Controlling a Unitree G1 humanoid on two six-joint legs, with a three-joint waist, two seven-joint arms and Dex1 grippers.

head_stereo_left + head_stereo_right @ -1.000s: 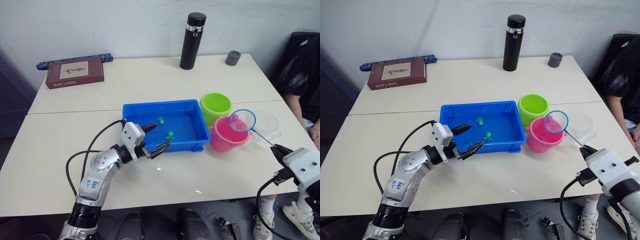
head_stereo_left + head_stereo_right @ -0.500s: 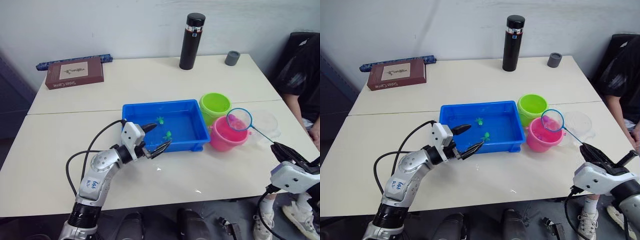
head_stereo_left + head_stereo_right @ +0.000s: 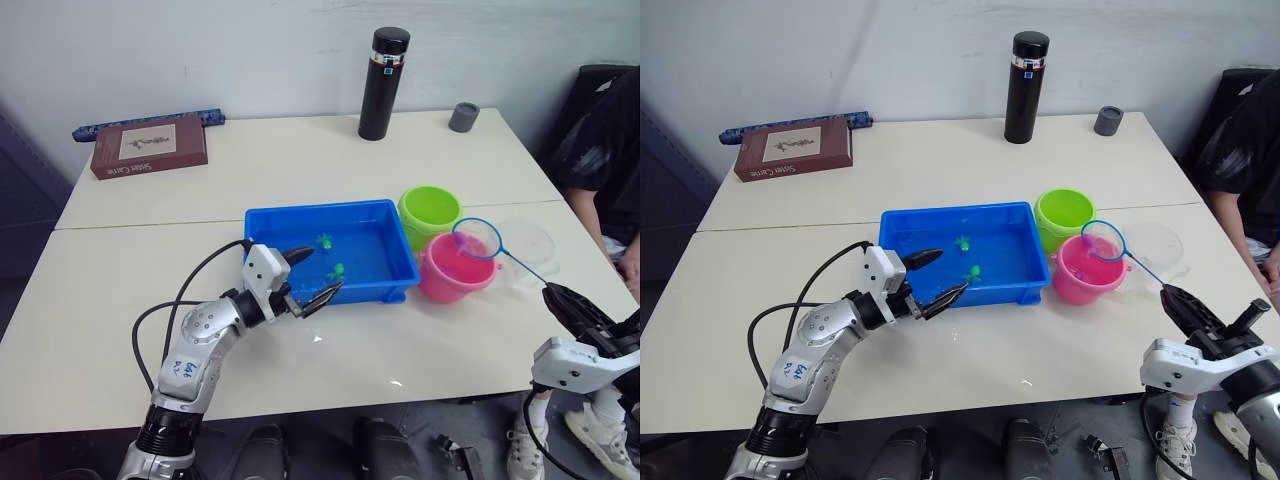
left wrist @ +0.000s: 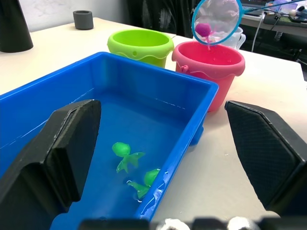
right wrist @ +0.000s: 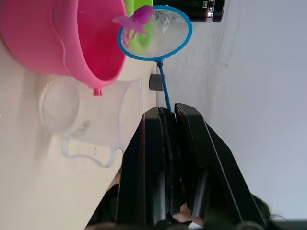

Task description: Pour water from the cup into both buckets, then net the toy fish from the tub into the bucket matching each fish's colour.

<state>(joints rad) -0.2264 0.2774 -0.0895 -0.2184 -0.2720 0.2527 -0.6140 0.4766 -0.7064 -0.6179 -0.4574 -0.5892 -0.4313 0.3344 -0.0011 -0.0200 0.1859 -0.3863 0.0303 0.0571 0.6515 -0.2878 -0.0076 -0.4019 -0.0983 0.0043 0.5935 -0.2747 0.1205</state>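
Note:
The blue tub (image 3: 300, 213) holds water and two green toy fish (image 3: 323, 241) (image 3: 338, 269). Right of it stand the lime green bucket (image 3: 430, 210) and the pink bucket (image 3: 447, 275). The clear cup (image 3: 532, 246) sits empty beside the pink one. My right gripper (image 3: 553, 294) is shut on the net's thin handle. The blue hoop (image 3: 476, 238) hangs tilted over the pink bucket, with a magenta fish (image 5: 136, 19) clinging to its mesh. My left gripper (image 3: 322, 271) is open at the tub's near rim, holding nothing.
A tall black flask (image 3: 385, 68) and a small grey cap (image 3: 463, 116) stand at the table's far side. A brown box (image 3: 150, 143) lies far left with a blue strip (image 3: 150, 122) behind it. A person (image 3: 600, 140) sits at the right edge.
My right wrist has rolled and risen slightly. The net hoop has drifted slightly left over the pink bucket. The left arm has not moved.

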